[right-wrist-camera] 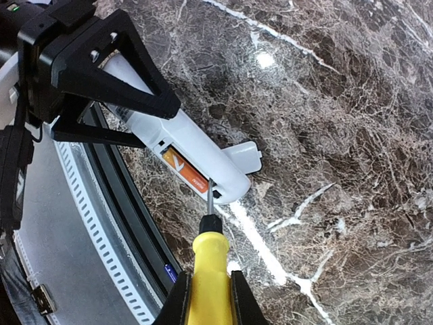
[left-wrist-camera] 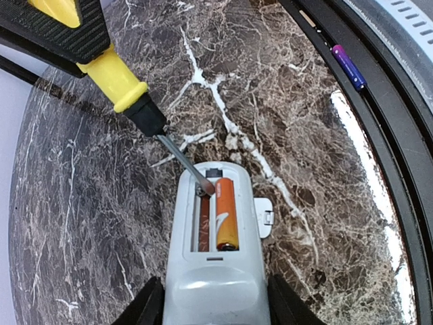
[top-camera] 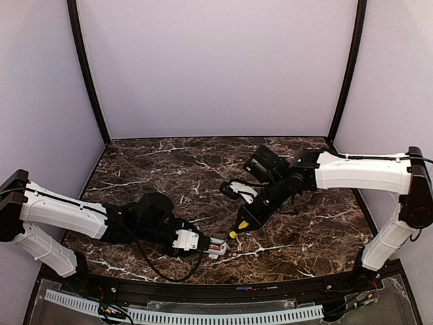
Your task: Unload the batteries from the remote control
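Note:
My left gripper point(left-wrist-camera: 215, 298) is shut on the remote control point(left-wrist-camera: 213, 271), a white bar held back side up just above the marble near the front edge point(top-camera: 206, 244). Its battery recess is uncovered. One of the batteries point(left-wrist-camera: 226, 213), orange, lies in the right slot. The left slot shows only a dark reddish strip, and I cannot tell what it is. My right gripper point(right-wrist-camera: 210, 291) is shut on a yellow-handled screwdriver point(right-wrist-camera: 211, 267). The metal tip point(left-wrist-camera: 203, 185) rests in the far end of the left slot, beside the orange battery point(right-wrist-camera: 184, 170).
A small white cover piece point(left-wrist-camera: 264, 218) sticks out from the remote's right side. A small purple cylinder point(left-wrist-camera: 350, 66) sits in the black rail along the table's front edge. Pale lavender walls enclose the table on three sides.

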`<state>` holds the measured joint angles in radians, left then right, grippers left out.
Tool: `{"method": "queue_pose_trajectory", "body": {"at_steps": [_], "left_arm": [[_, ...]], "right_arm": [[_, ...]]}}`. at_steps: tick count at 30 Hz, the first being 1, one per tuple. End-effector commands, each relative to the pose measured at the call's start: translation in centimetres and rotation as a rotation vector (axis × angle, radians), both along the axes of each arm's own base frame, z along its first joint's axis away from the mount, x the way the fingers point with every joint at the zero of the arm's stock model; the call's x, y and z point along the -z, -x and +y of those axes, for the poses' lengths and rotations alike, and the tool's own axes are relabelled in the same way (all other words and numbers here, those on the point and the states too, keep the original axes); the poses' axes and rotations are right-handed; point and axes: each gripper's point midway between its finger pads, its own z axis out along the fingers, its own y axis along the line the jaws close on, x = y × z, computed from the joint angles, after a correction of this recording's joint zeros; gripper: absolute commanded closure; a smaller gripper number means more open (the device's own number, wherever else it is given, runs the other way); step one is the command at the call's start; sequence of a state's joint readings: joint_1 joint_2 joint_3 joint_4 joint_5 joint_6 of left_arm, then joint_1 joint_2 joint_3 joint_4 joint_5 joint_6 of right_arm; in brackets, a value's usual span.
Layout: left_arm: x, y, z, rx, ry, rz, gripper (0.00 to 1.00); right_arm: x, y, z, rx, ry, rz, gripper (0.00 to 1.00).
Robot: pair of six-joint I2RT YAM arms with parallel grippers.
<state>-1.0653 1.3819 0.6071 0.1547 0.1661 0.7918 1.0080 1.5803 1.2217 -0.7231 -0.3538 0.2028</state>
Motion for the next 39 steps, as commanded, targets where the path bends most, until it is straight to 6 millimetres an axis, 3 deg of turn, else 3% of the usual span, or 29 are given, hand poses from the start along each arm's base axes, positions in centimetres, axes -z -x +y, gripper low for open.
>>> {"method": "queue_pose_trajectory", "body": {"at_steps": [1,15,22,29,39], "left_arm": [[-5.1,-2.9,-2.5,-0.07,0.162,-0.12,1.0],[-3.8,-2.5,-2.4,-0.051,0.126,-0.099,1.0],[-3.0,-2.1,-2.4,-0.026,0.107,-0.086,1.0],[-2.5,-1.9,-2.5,-0.013,0.103,-0.076,1.0],[-1.6,-1.2,-2.7,0.013,0.097,-0.035,1.0]], "right_arm": [[3.3,1.2,-1.3,0.072,0.145,0.117,1.0],[2.6,0.4,-0.1,0.04,0.094,0.07,1.0],[-0.2,-0.2,0.5,-0.116,-0.034,-0.12,1.0],[-2.3,0.6,1.3,-0.271,-0.166,-0.214,1.0],[-0.1,2.1,0.6,-0.355,-0.157,-0.164,1.0]]}}
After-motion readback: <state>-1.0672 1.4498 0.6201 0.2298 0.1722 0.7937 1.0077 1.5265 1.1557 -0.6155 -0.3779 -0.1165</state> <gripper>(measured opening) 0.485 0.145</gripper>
